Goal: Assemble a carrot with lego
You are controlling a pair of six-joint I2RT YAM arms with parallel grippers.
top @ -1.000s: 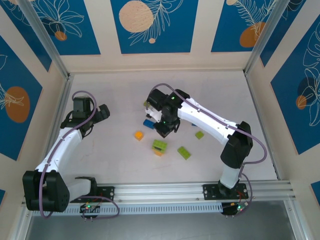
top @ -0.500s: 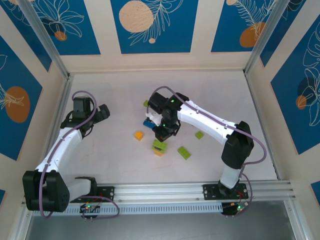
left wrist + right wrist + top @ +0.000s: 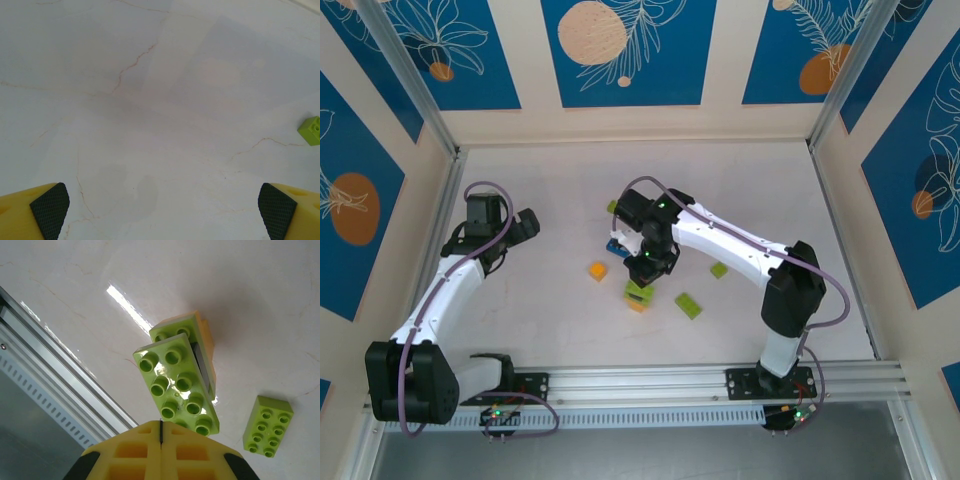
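Note:
A stack of lego stands mid-table: a lime green eight-stud brick lies skewed on another lime brick and an orange brick. My right gripper is shut with nothing between its fingers, and its tips sit right over the near end of that top brick; from above it hangs at the far side of the stack. My left gripper is open over bare table, at the left in the top view. Its fingers stand far apart.
Loose lego lies around: an orange brick, a lime eight-stud brick, small lime bricks, and a blue brick. A metal rail runs along the near edge. Walls enclose the table.
My right gripper has moved toward the near edge, and down, only slightly, at the far side of the lime and orange stack. The left arm has not moved.

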